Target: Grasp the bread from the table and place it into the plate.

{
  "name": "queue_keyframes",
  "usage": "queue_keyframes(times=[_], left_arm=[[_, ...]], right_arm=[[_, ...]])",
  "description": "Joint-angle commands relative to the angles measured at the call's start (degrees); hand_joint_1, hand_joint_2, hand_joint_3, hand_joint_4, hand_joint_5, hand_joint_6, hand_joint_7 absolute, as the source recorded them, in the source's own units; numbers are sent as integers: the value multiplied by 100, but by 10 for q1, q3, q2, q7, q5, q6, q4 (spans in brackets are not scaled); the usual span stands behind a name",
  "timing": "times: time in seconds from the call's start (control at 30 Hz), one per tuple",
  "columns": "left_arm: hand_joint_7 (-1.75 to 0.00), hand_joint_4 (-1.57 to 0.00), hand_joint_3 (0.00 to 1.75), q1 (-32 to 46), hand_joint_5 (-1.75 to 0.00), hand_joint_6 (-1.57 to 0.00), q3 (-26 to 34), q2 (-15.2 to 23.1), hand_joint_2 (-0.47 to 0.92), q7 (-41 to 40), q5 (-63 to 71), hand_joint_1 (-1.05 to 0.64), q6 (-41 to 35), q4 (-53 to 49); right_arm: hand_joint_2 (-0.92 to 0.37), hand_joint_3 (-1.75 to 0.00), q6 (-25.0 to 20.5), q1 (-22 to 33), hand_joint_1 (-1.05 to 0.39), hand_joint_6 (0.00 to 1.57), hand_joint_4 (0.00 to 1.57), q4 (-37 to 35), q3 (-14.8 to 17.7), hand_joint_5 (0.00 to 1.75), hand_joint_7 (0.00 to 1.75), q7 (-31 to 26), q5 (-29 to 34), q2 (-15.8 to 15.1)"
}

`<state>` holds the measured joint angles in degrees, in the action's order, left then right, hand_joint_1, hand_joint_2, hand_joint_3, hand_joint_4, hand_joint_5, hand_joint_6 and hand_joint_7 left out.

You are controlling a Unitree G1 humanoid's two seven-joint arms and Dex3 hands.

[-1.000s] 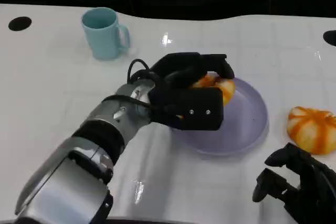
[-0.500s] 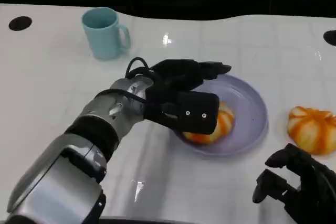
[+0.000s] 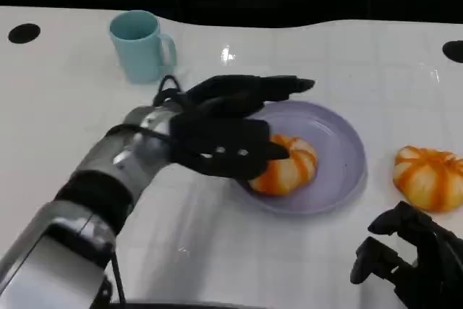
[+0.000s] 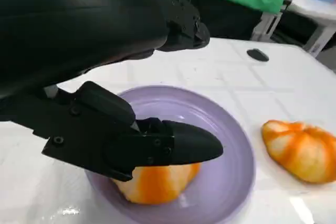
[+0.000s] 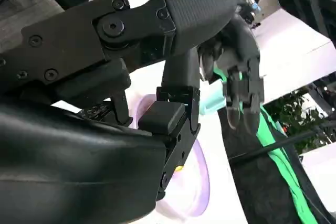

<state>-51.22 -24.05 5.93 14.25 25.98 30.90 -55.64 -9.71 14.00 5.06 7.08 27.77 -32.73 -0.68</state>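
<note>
An orange-striped bread roll (image 3: 289,168) lies in the purple plate (image 3: 340,142), toward its near left side. My left hand (image 3: 224,124) hovers over the plate's left edge with its fingers spread and nothing held. In the left wrist view the thumb (image 4: 173,148) hangs just above the roll (image 4: 157,184) on the plate (image 4: 231,145). A second striped roll (image 3: 430,177) sits on the table to the right of the plate. My right hand (image 3: 412,262) rests at the near right edge, holding nothing.
A light blue mug (image 3: 141,45) stands at the back left of the white table. Black round holes (image 3: 24,32) mark the far corners. The second roll (image 4: 302,149) lies close beside the plate's rim.
The left hand carried the roll over the plate, let it go and rose a little. The roll now lies in the plate. The right hand stayed put.
</note>
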Motion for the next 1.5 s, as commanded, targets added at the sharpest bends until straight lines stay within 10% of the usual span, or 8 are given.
queue_keyframes(times=[0.03, 0.57, 0.9, 1.07, 1.5], left_arm=[[-8, -18, 41, 59, -14, -19, 53, 21, 92, 58, -89, -70, 19, 53], [-19, -69, 25, 368, -79, -79, 221, -27, 92, 151, -426, -54, -81, 354], [-27, -69, 25, 499, -128, -93, 261, -46, 92, 186, -603, -57, -266, 508], [-99, -68, 38, 528, -155, -69, 281, -52, 92, 203, -652, -61, -328, 523], [-166, -78, 31, 570, -175, -56, 302, -71, 92, 190, -668, -59, -398, 521]], right_arm=[[-92, -19, -11, 5, -51, 77, 73, 15, 4, 155, 110, -7, -4, -5], [-92, -19, -9, -7, -51, 78, 75, -3, 6, 153, 109, -9, 3, -1], [-92, -18, -11, -12, -52, 81, 75, -2, 2, 154, 105, -18, 7, 0], [-92, -18, -12, -12, -52, 81, 75, 0, 0, 154, 105, -17, 6, -1], [-92, -19, -20, -11, -51, 80, 75, 5, 1, 154, 105, -15, -2, -3]])
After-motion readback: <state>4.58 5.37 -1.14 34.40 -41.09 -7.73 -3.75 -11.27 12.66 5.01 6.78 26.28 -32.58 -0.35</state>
